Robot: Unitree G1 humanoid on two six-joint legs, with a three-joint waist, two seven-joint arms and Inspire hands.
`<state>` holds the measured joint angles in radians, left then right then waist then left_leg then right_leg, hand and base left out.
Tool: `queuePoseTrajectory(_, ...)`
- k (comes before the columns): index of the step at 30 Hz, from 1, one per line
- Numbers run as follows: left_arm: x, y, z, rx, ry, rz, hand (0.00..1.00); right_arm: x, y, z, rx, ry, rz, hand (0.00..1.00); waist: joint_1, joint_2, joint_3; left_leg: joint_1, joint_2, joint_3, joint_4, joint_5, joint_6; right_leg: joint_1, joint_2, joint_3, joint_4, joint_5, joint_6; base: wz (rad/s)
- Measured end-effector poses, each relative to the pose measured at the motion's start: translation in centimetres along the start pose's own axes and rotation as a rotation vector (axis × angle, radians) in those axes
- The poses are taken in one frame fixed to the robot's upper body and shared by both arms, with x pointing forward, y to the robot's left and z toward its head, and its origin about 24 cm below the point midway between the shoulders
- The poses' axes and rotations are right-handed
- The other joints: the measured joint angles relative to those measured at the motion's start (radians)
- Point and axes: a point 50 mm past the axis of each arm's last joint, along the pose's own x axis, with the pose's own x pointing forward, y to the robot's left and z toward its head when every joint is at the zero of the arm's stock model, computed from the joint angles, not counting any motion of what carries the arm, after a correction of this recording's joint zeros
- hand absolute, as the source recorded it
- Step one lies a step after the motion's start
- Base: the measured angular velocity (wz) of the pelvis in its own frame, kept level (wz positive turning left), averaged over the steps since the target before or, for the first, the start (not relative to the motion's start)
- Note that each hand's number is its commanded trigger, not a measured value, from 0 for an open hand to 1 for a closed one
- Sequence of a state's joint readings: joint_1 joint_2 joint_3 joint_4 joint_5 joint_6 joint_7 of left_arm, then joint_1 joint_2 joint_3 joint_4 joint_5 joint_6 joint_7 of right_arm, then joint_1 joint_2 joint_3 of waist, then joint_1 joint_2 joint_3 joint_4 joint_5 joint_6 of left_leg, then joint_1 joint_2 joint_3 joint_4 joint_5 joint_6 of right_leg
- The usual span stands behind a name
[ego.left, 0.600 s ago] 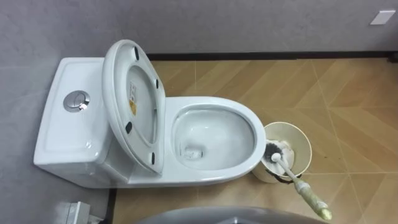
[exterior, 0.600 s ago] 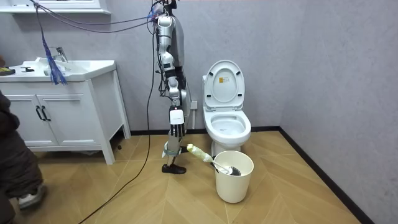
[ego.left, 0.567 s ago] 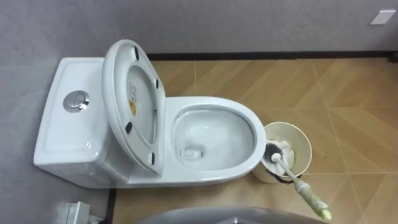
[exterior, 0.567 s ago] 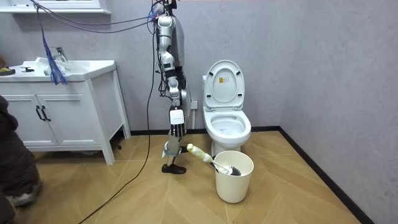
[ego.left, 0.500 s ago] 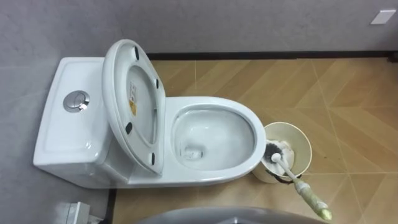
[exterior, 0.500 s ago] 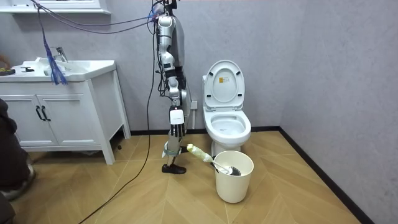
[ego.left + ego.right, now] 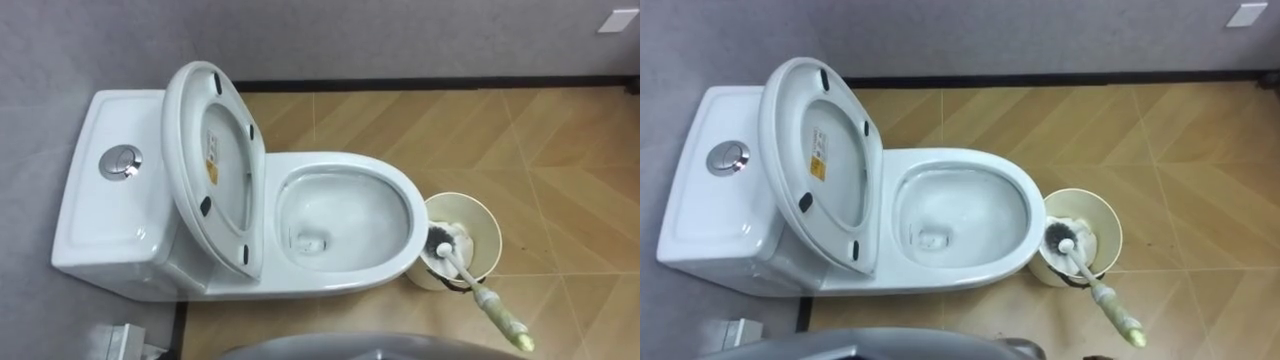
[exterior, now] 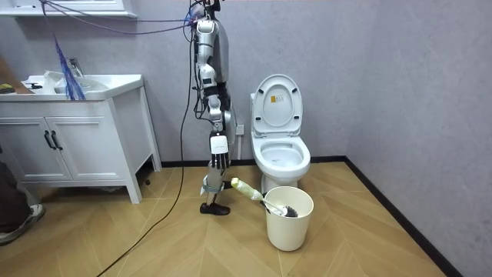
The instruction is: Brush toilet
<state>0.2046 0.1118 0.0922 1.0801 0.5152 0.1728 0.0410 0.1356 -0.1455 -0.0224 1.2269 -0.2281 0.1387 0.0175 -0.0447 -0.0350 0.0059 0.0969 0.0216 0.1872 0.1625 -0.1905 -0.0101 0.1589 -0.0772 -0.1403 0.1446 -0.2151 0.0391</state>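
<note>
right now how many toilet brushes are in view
1. The toilet brush stands head down in the bucket beside the toilet bowl, handle leaning out over its rim.

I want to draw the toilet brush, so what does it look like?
The toilet brush has a dark bristly head, a white stem and a pale yellowish grip. It leans head-down in the cream bucket beside the toilet, its handle resting on the rim and sticking out over the wooden floor.

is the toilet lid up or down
Up: the lid stands raised against the tank, its underside facing out, and the bowl lies uncovered.
</note>
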Motion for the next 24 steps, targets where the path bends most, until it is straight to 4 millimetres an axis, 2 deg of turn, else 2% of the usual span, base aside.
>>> queuePoseTrajectory(5, 0.0, -0.4, 0.3, 0.037, -0.019, -0.009, 0.0, -0.1, -0.5, 1.7, -0.058, -0.079, -0.048, 0.0, 0.004, 0.01, 0.001, -0.005, 0.002, -0.001, 0.005, -0.004, -0.001, -0.002, 0.002, 0.0, 0.004, 0.0, 0.0, 0.0)
queuePoseTrajectory(8, 0.0, -0.2, 0.8, 0.036, -0.045, -0.006, 0.0, -0.3, -0.7, 2.9, -0.072, -0.138, -0.071, 0.0, 0.027, 0.01, -0.0001, -0.01, 0.001, -0.001, 0.008, -0.004, -0.001, -0.004, 0.001, -0.002, -0.009, 0.001, -0.002, 0.0)
queuePoseTrajectory(11, 0.0, -0.2, 1.1, 0.034, -0.061, -0.004, 0.0, -0.6, -0.9, 4.6, -0.08, -0.228, -0.109, 0.0, 0.041, 0.013, -0.0072, -0.023, 0.001, -0.001, 0.011, -0.004, -0.001, -0.016, 0.001, 0.0, -0.006, 0.001, -0.002, 0.0)
queuePoseTrajectory(12, 0.0, 0.0, 1.4, 0.033, -0.073, -0.001, 0.0, -0.9, -1.0, 5.6, -0.078, -0.277, -0.122, 0.0, 0.044, 0.013, -0.0074, -0.029, 0.002, -0.002, 0.012, -0.004, -0.001, -0.021, 0.001, -0.001, -0.006, 0.001, -0.002, 0.0)
queuePoseTrajectory(16, 0.1, 0.6, 2.6, 0.029, -0.123, 0.012, 0.0, -1.9, -0.9, 8.7, -0.091, -0.446, -0.136, 0.0, 0.049, 0.015, -0.0055, -0.033, 0.001, -0.008, 0.013, -0.004, -0.001, -0.021, 0.001, -0.006, -0.005, 0.002, -0.002, 0.03)
queuePoseTrajectory(21, -0.1, 1.2, 3.7, 0.017, -0.197, 0.041, 0.0, -2.9, -1.2, 10.8, -0.086, -0.568, -0.156, 0.0, 0.049, 0.014, -0.0014, -0.033, 0.0, -0.01, 0.01, -0.004, -0.001, -0.022, 0.001, -0.006, -0.006, 0.002, -0.002, 0.02)
queuePoseTrajectory(24, -0.2, 1.9, 4.4, 0.016, -0.243, 0.061, 0.0, -3.4, -1.4, 11.6, -0.053, -0.622, -0.177, 0.0, 0.049, 0.004, 0.0027, -0.032, 0.0, -0.009, 0.01, -0.004, -0.001, -0.022, 0.001, -0.009, -0.006, 0.002, -0.002, 0.0)
